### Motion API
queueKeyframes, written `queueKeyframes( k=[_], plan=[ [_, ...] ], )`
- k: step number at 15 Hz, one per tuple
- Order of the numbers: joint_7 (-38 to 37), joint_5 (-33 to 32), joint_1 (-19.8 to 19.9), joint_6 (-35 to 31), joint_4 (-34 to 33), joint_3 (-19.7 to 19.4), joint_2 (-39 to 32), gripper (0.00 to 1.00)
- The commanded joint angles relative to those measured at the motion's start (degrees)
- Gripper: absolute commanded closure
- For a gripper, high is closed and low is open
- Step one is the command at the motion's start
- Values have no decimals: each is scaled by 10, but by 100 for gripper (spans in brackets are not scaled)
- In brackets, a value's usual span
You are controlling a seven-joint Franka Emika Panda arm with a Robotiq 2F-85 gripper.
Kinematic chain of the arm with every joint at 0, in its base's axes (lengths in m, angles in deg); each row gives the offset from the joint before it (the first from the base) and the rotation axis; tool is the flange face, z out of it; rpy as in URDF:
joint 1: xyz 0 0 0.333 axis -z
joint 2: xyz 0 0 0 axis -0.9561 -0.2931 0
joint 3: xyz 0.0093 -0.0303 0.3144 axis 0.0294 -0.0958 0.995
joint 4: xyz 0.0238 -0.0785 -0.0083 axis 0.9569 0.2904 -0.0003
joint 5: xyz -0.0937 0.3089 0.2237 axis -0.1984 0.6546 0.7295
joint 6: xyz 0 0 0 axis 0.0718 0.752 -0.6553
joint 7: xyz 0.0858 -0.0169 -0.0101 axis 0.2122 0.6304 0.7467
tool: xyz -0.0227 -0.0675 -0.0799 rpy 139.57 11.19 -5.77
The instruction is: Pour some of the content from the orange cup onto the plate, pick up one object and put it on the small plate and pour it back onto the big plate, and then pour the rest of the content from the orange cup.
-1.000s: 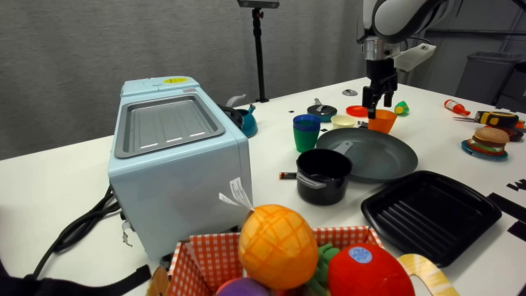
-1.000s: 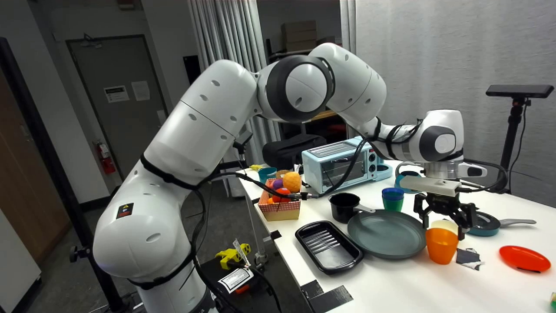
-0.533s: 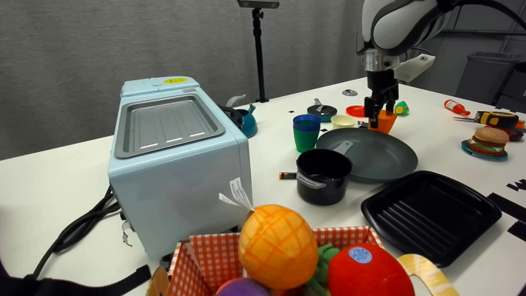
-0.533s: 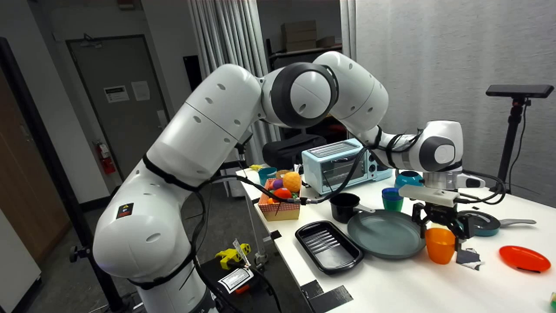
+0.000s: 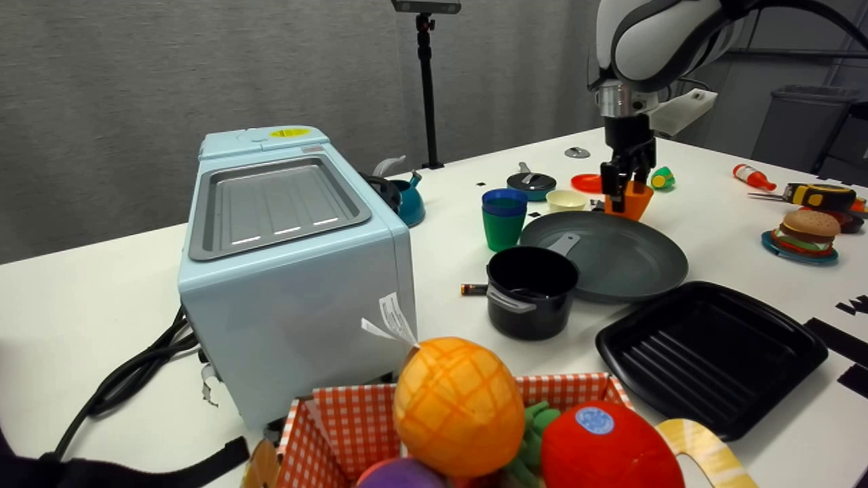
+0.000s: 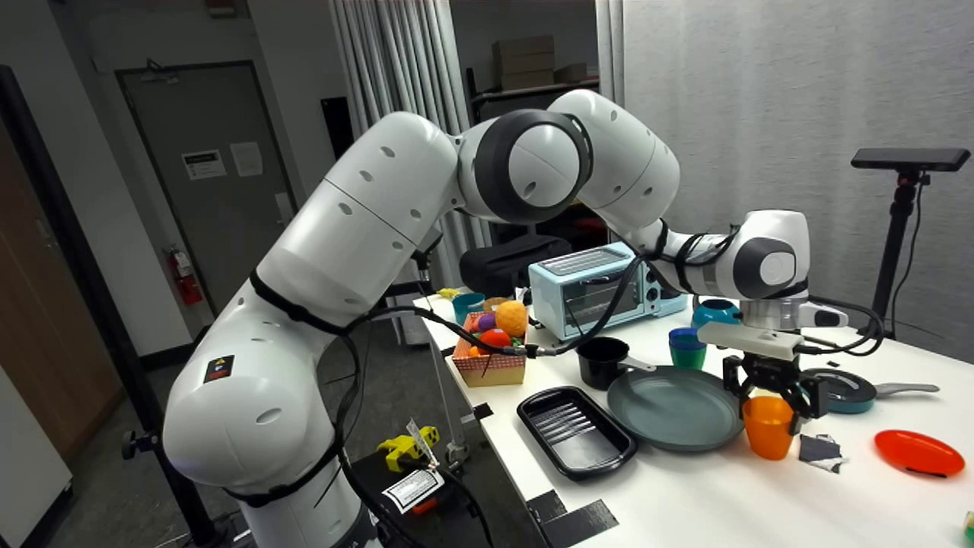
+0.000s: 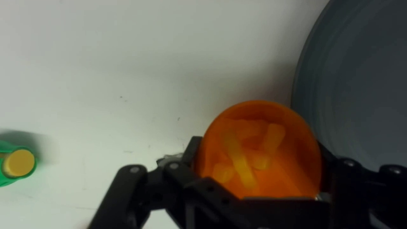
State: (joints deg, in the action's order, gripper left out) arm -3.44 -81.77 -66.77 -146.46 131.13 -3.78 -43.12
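The orange cup (image 6: 768, 432) stands upright on the table, against or very near the rim of the big plate (image 6: 677, 415). Around its upper part my gripper (image 7: 259, 152) is shut, one finger pressed to each side in the wrist view. Several yellow stick-like pieces of the content (image 7: 241, 165) lie inside the cup. The big plate, wide and dark grey, shows no pieces on it in either exterior view. Beyond it sits the small plate (image 5: 566, 206), a pale yellow dish; in an exterior view the gripper and cup hide it.
Stacked blue and green cups (image 5: 504, 230) and a black pot (image 5: 532, 298) flank the big plate. A black ridged tray (image 6: 576, 434) lies before it. Behind the gripper is a teal pan (image 6: 845, 392); a red dish (image 6: 918, 453) lies farther off.
My gripper has come down around the orange cup and its fingers have drawn in. Cup, big plate, pot and stacked cups have all shifted slightly the same way, away from the red dish.
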Motion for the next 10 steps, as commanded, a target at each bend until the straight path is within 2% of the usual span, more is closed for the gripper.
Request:
queueKeyframes(
  k=[1, 7, 10],
  plan=[
    [24, 13, 4, -9, 16, 10, 32, 47],
    [63, 24, 0, -32, 60, 37, 108, 47],
    [87, 20, -5, -64, 105, 49, 144, 47]
  ],
)
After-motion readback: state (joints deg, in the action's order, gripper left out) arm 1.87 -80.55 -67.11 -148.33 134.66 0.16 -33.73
